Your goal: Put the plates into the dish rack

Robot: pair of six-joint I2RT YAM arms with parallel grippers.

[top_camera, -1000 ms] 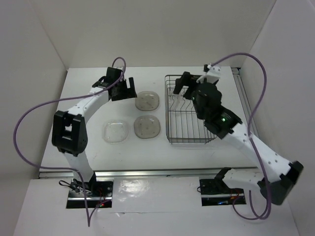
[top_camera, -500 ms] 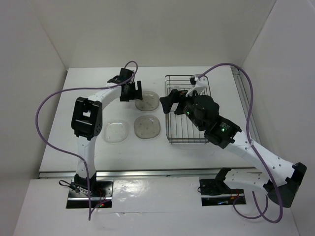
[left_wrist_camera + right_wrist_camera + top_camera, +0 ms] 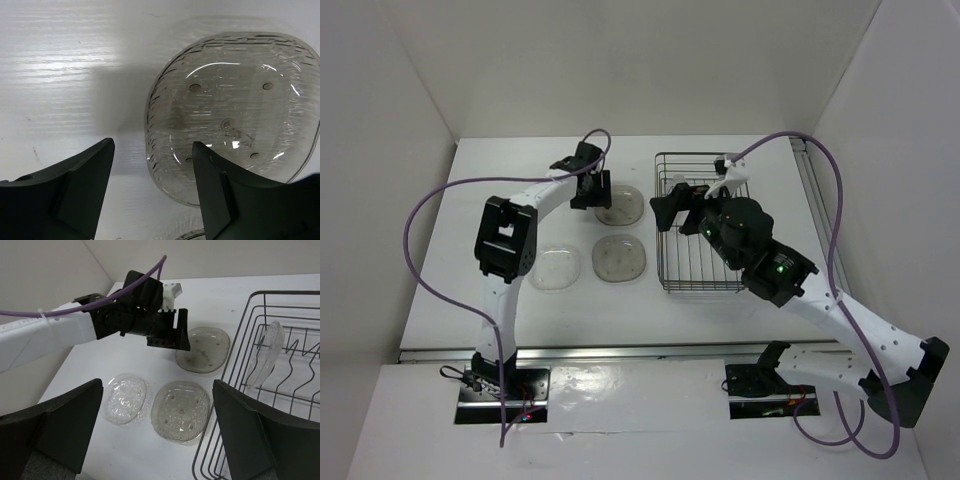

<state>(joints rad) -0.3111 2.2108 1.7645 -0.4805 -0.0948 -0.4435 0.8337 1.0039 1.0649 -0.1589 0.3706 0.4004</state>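
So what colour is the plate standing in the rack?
Clear and see-through, no colour. The plate shows best in the right wrist view.

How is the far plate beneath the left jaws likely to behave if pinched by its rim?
Far plate looks like thin, glossy plastic: probably light, and it may slip. Lying flat on the table, it probably slides if pushed.
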